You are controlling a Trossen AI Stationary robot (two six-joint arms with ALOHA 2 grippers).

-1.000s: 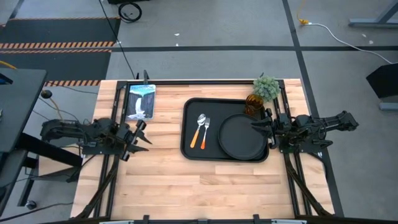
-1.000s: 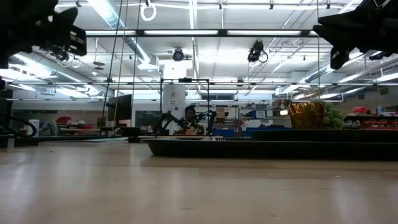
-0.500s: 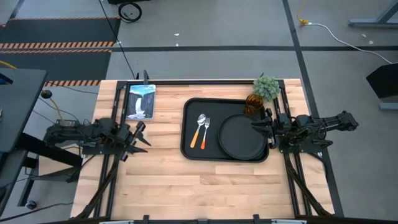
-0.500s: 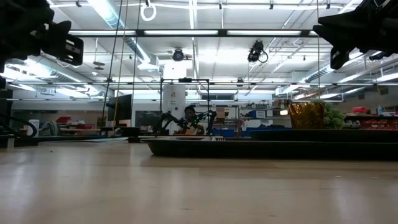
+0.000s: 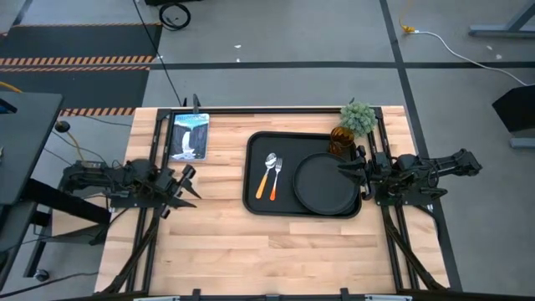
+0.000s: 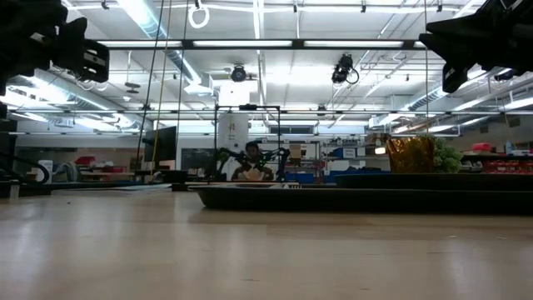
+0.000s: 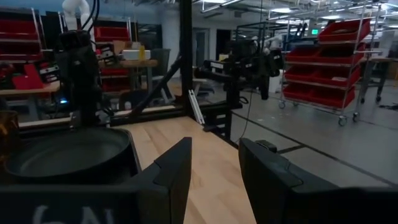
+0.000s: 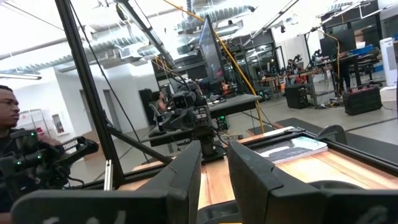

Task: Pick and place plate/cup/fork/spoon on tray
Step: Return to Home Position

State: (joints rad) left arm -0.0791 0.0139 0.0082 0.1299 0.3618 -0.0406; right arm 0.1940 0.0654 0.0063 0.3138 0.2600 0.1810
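Grey floor (image 5: 276, 79), striped hazard mat (image 5: 79, 60)

Waterfall picture card (image 5: 189, 136), small green plant (image 5: 358, 118) on wooden table (image 5: 217, 226)

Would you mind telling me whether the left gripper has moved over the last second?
Yes. The left gripper has drawn back slightly, away from the tray.

Left gripper (image 5: 185, 186), dark two-finger claw on the left arm, sits slightly closer to the table's left edge than a second ago, pulled back a little from the large black rectangular tray (image 5: 253, 176). In the low view its dark body (image 6: 50, 52) has shifted slightly at upper left. Person (image 6: 252, 162) in the background has moved their head.
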